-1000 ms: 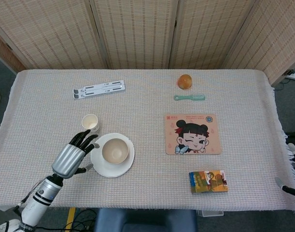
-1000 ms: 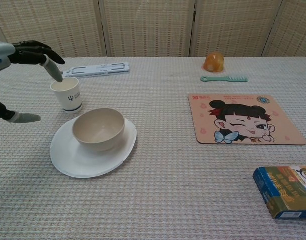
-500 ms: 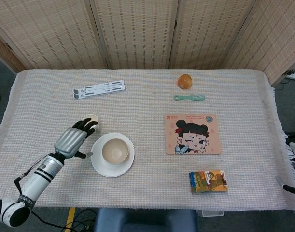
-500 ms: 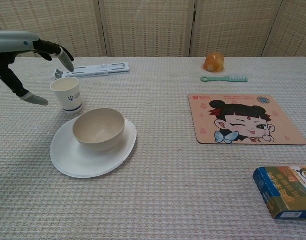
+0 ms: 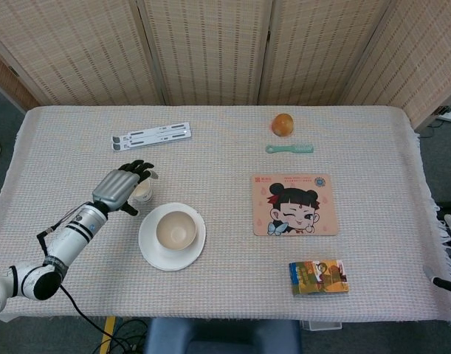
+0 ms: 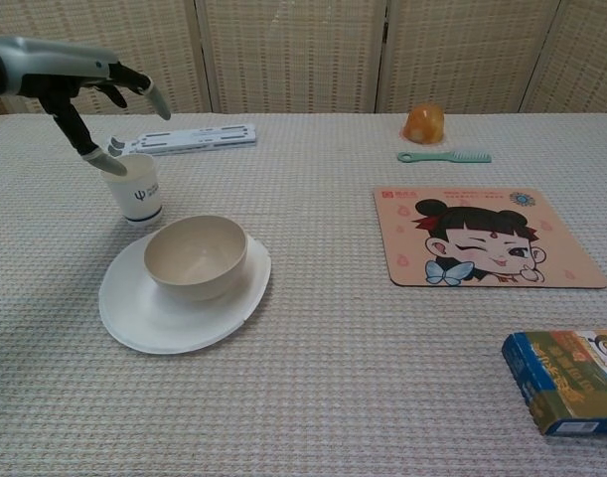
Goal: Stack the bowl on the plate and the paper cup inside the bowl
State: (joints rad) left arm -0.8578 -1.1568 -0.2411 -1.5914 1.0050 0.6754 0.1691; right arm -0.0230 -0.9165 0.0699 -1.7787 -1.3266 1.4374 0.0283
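The white paper cup [image 6: 137, 189] stands upright on the tablecloth just behind the left of the white plate [image 6: 134, 316]. The beige bowl [image 6: 196, 256] sits on the plate. My left hand [image 6: 94, 84] hovers over the cup with fingers spread and holds nothing; its thumb tip reaches down to the cup's left rim. In the head view the left hand [image 5: 125, 184] covers part of the paper cup [image 5: 143, 194], beside the bowl [image 5: 175, 230] on the plate [image 5: 153, 253]. Only finger-like tips of the right hand [image 5: 441, 284] show past the table's right edge.
A white folding stand [image 5: 151, 136] lies behind the cup. An orange [image 5: 283, 124], a green comb [image 5: 290, 149], a cartoon mat [image 5: 294, 204] and a snack box [image 5: 318, 277] occupy the right half.
My left hand moved from the plate's left side away from me to above the cup, with its thumb now at the rim. Cup, bowl and plate stayed put.
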